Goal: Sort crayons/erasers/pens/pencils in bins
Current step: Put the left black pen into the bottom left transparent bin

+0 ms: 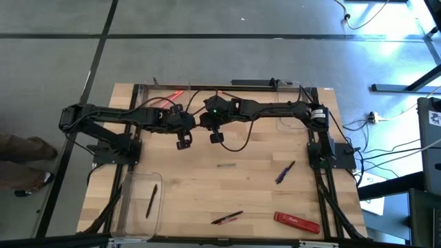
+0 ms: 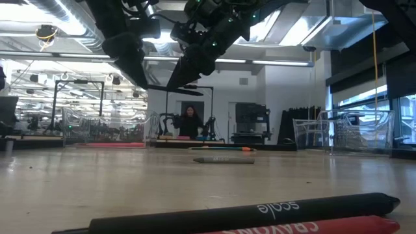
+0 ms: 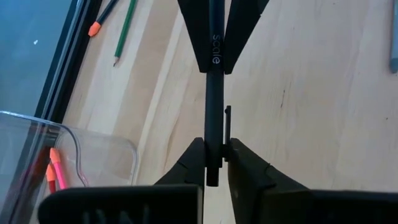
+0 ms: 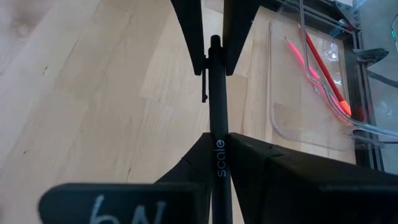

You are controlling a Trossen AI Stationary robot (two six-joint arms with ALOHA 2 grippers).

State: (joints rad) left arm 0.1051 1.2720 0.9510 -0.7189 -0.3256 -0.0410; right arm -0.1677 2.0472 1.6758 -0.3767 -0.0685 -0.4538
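Observation:
A black pen printed "scale" (image 3: 211, 106) is held in the air between both grippers over the table's far middle. It also shows in the right wrist view (image 4: 214, 93). My left gripper (image 3: 213, 149), also in the high view (image 1: 183, 141), is shut on its clip end. My right gripper (image 4: 217, 140), also in the high view (image 1: 216, 136), is shut on its printed end. A clear bin (image 1: 162, 101) at the far left holds red and pink pencils (image 3: 55, 169). A second bin (image 1: 293, 114) stands at the far right. A third (image 1: 141, 200) at the near left holds a dark stick (image 1: 151, 201). My left gripper pinches the pen's clip end (image 3: 214, 140) between its two fingers; the clip (image 3: 227, 121) lies just past the fingertips. The pen runs on from the fingertips, in line with them, lifted clear of the table. My right gripper pinches the printed part of the barrel (image 4: 219, 149) between its two fingers, coming from the opposite side. The pen runs on from its fingertips toward the left gripper, clear of the table.
On the wood lie a grey stick (image 1: 226, 164), a purple pen (image 1: 284, 172), a red and a dark stick (image 1: 227, 218) and a flat red bar (image 1: 297, 222) near the front edge. A green pencil (image 3: 124, 31) lies by the table's far edge.

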